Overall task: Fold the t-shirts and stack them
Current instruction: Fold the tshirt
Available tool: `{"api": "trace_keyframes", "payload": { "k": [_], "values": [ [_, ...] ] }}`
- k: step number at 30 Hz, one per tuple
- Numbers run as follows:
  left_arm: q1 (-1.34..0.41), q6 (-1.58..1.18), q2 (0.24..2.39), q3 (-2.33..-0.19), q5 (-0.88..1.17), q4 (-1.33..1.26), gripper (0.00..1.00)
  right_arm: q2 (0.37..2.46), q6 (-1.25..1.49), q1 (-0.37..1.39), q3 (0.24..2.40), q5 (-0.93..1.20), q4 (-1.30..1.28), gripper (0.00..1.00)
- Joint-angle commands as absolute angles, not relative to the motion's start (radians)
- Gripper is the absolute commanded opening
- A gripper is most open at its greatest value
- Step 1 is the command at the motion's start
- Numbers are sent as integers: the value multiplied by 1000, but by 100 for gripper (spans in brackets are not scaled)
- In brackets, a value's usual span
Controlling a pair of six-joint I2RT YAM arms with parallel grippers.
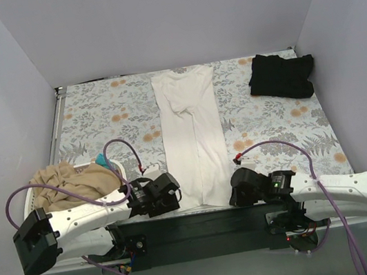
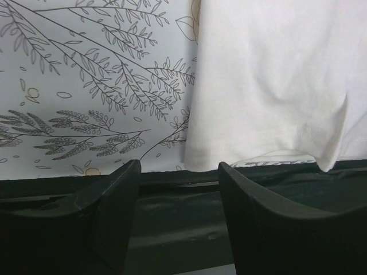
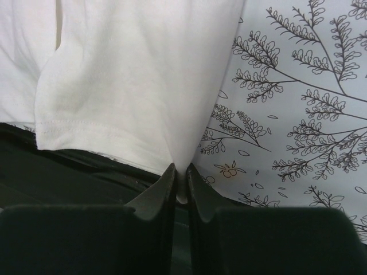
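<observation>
The white t-shirt (image 1: pixel 193 129) lies as a long narrow strip down the middle of the floral table, its hem at the near edge. My right gripper (image 1: pixel 235 192) is shut on the near-right corner of that hem; the cloth (image 3: pixel 132 74) is pinched between the fingertips (image 3: pixel 180 169) and pulled up into a peak. My left gripper (image 1: pixel 175 186) is at the near-left corner, open, with the white cloth (image 2: pixel 269 74) just beyond its tips (image 2: pixel 179 166) and nothing between them. The black t-shirt (image 1: pixel 281 76) sits folded at the far right. The tan t-shirt (image 1: pixel 68 183) is bunched at the near left.
The tan shirt rests in a white laundry basket (image 1: pixel 124 169) beside the left arm. A black strip (image 1: pixel 204 221) runs along the table's near edge under both grippers. Grey walls enclose the table on three sides. Purple cables loop above both arms.
</observation>
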State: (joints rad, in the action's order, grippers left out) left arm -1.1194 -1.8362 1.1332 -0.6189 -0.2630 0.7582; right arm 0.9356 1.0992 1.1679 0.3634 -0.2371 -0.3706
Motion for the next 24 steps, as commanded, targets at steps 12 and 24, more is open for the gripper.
{"api": "trace_keyframes", "payload": {
  "k": [12, 24],
  "values": [
    [-1135, -1882, 1190, -560, -238, 618, 43, 922, 1111, 1175, 331, -256, -463, 16],
    [-1164, -1913, 1210, -526, -207, 571, 35, 936, 1111, 1175, 337, -261, -463, 16]
  ]
}}
